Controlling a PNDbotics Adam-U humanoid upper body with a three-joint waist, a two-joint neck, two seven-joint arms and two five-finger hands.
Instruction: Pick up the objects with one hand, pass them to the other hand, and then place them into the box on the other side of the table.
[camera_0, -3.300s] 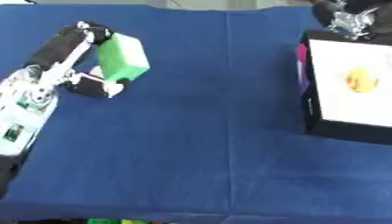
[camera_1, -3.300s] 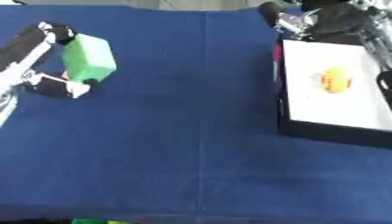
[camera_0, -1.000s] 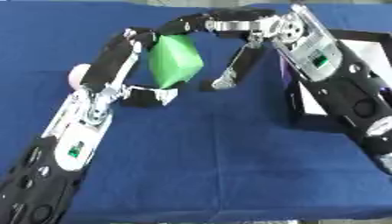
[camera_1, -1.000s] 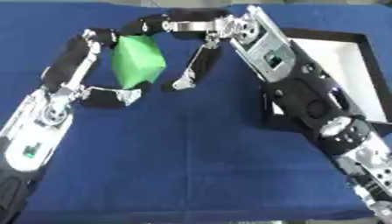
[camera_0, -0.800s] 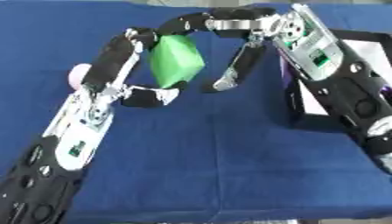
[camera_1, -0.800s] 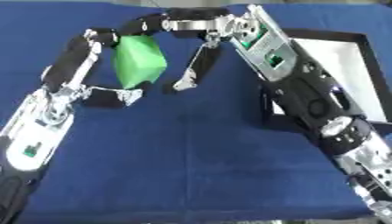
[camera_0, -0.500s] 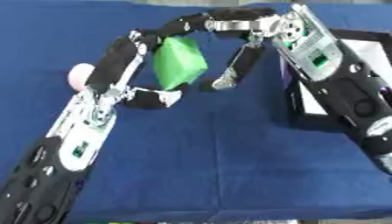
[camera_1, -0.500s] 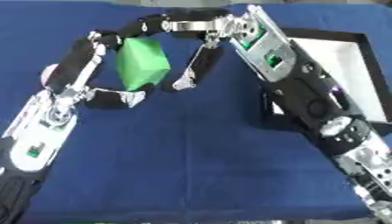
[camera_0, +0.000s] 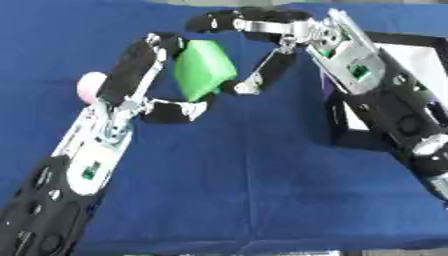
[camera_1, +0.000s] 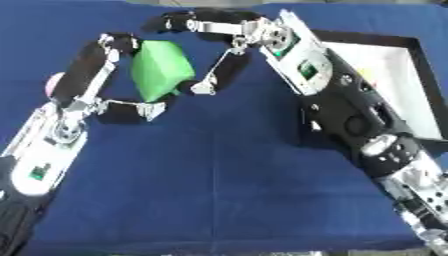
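**Green block mid-handover between hands**

Left hand (camera_0: 153, 82) has its fingers and thumb curled around the smooth, matte green cube-shaped block (camera_0: 203, 69), holding it raised over the blue cloth-covered table (camera_0: 219, 190), roughly mid-table at the far side. Block sits tilted, broad face toward the camera, likely presented that way so the other hand can close on its free edges. Right hand (camera_0: 262, 45) arches over from the right, black fingers bent over the block's top and one finger reaching down its right side; whether it touches is unclear, so I judge it not yet gripping. Black-walled, white-floored rectangular box (camera_1: 407, 55) waits at the right edge, a small yellow thing inside. Pale pink rounded object (camera_0: 90, 86) lies on the cloth beside the left arm.
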